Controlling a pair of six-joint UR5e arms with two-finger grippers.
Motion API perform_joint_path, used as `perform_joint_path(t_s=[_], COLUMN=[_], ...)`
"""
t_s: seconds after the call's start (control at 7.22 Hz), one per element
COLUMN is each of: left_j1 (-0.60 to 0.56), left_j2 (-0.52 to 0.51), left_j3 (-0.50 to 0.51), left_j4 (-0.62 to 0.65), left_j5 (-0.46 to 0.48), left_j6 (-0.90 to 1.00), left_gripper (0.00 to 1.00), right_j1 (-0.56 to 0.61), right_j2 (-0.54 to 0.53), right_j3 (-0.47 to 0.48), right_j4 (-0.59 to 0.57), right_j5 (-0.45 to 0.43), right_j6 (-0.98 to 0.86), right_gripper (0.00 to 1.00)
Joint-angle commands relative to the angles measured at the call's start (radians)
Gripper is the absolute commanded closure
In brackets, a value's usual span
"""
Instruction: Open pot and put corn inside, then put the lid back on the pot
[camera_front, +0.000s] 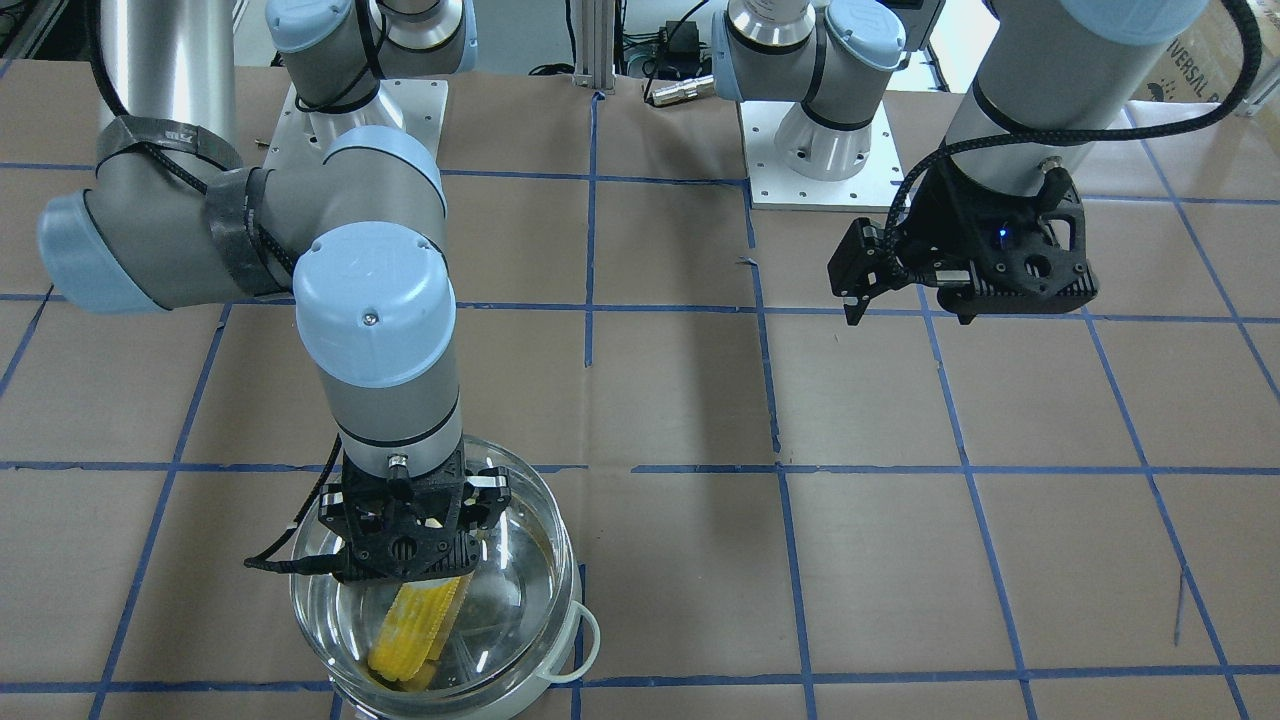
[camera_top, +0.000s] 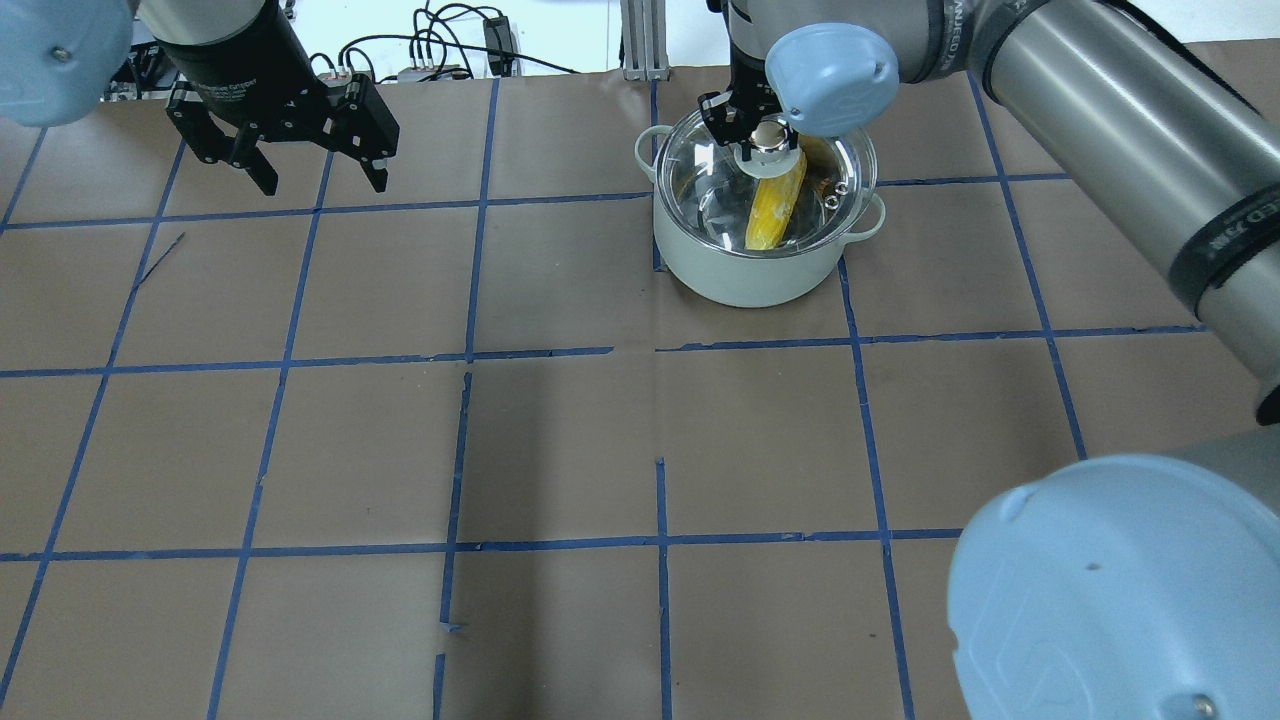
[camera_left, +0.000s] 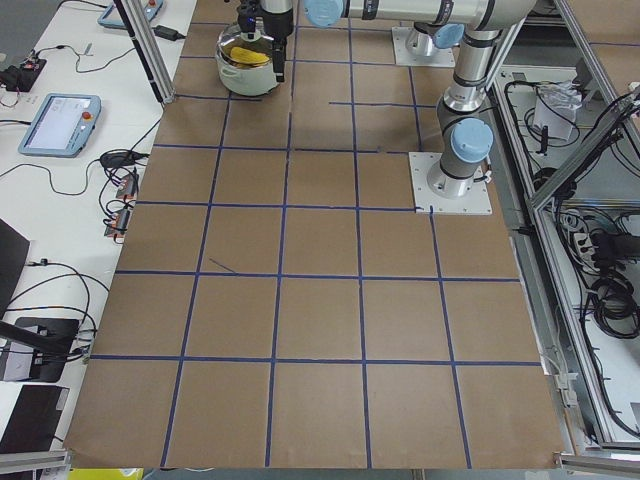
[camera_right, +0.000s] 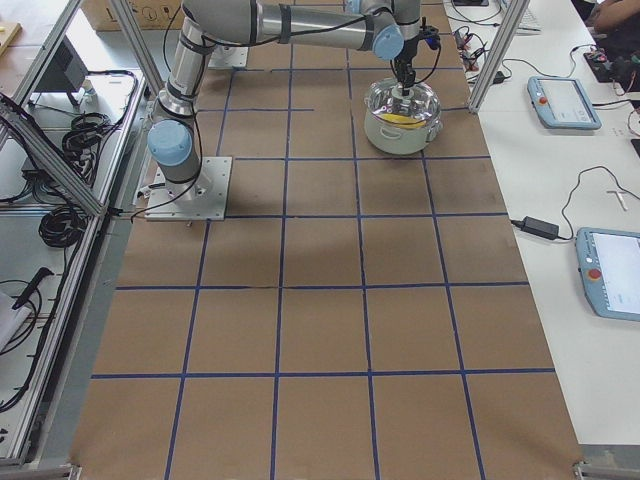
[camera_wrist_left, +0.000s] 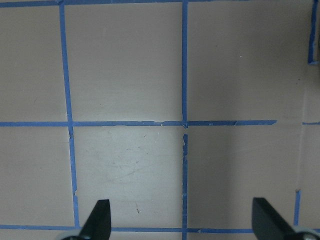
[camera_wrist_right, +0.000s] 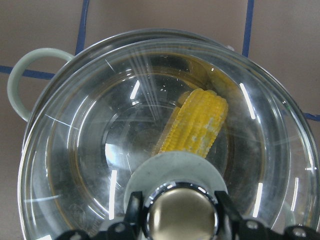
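Overhead exterior: right gripper (camera_top: 765, 138) grips the lid (camera_top: 715, 195) by its knob (camera_wrist_right: 181, 220), centring it over pot (camera_top: 745, 280) and corn (camera_top: 775, 212). Left gripper (camera_top: 322, 185), nine o'clock, gapes empty.

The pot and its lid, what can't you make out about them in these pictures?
- Lid seating: front-facing view, right gripper covers part of its rim.
- Corn, one end: right wrist view, the lid's centre disc covers it.
- Pot's near wall: front-facing view, cut off by the bottom edge.
- Side views: pot too small for detail.
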Motion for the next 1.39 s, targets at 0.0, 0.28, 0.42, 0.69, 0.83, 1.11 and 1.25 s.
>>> perform_joint_path(t_s=[0.0,0.28,0.42,0.69,0.83,1.11,1.25], left_j1=[-0.001,-0.002,-0.001,-0.001,-0.001,-0.002,-0.002], left_j2=[-0.001,-0.001,0.000,0.000,-0.001,-0.001,0.000], left_j3=[-0.009,-0.013,-0.010,-0.010,-0.009,-0.010,-0.012], left_j4=[0.005,0.007,0.007,0.007,0.007,0.007,0.007], left_j5=[-0.001,-0.001,-0.001,-0.001,-0.001,-0.001,-0.001], left_j6=[-0.002,-0.002,-0.002,-0.002,-0.002,-0.002,-0.001], left_gripper=[0.00,0.00,0.00,0.00,0.00,0.00,0.00], right_j1=[0.000,0.000,0.000,-0.001,0.000,0.000,0.000], right_j2=[0.001,0.013,0.013,0.015,0.015,0.018,0.020], right_j3=[-0.001,-0.001,0.001,0.001,0.001,0.001,-0.001], right_j4=[-0.011,-0.024,-0.028,-0.028,-0.030,-0.033,-0.033], right_j5=[-0.001,0.000,-0.001,-0.001,-0.001,0.000,0.000], right_j6=[0.001,-0.001,0.001,0.001,0.001,0.002,0.005], right_gripper=[0.90,0.90,0.90,0.90,0.90,0.90,0.90])
